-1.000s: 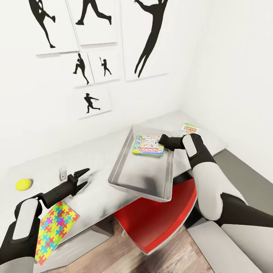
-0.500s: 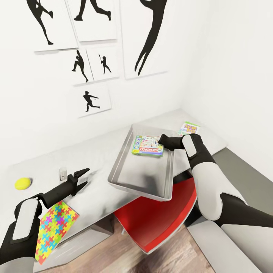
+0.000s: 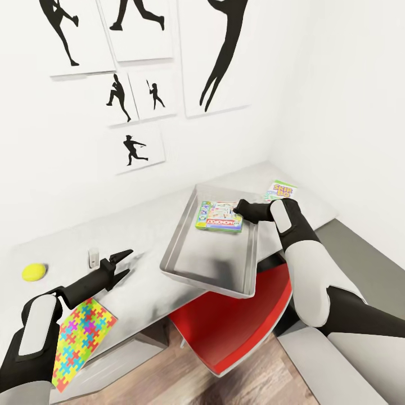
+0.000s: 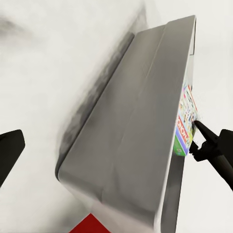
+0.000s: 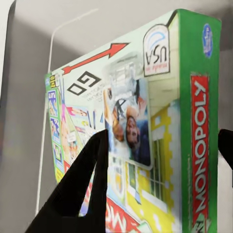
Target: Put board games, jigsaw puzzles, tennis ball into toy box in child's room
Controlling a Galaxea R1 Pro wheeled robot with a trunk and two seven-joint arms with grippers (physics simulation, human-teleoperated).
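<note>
While the right arm bends forward over the opaque grey toy box [image 3: 211,264], its tool [image 3: 238,207] straddles the green Monopoly board game [image 3: 219,217] inside, fingers spread. The left tool [image 3: 122,263] hovers spread above the pale surface [image 3: 146,236], near the colourful jigsaw puzzle [image 3: 81,337].

toy box [image 3: 194,261] interior: open bare floor | far end: Monopoly board game [image 3: 220,217] blocks
</note>
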